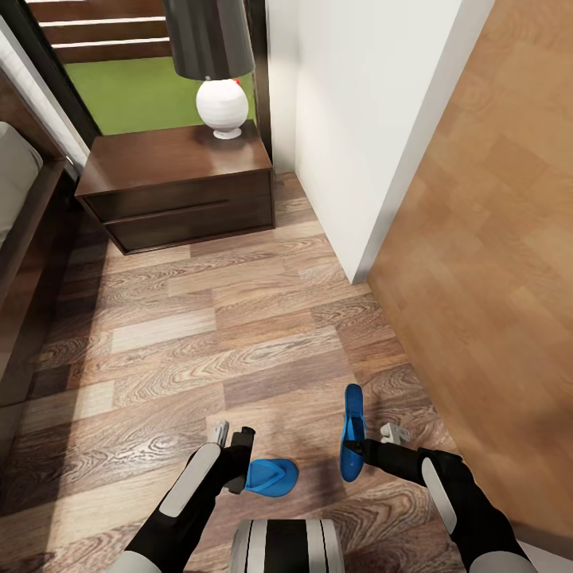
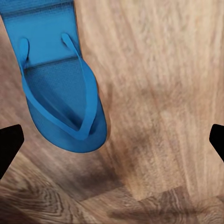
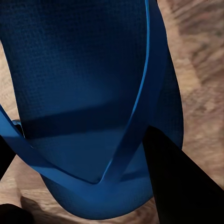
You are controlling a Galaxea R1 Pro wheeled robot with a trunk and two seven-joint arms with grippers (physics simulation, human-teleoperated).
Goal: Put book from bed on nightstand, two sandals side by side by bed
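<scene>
The right gripper [image 1: 364, 447] clamps one blue sandal [image 1: 350, 434] on edge, apparently for carrying toward the bed [image 1: 17, 199] at ten o'clock, while the left gripper [image 1: 233, 442], fingers apart, hovers beside the other sandal [image 1: 270, 477] lying flat on the floor [image 1: 199, 334].

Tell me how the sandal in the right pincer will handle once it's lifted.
The sandal is a thin flat foam-looking sole, so probably light and a bit floppy; its far end may droop. The right pincer grips it on edge near one end, so it could swing or twist. The thong strap looks soft, a poor handle.
</scene>
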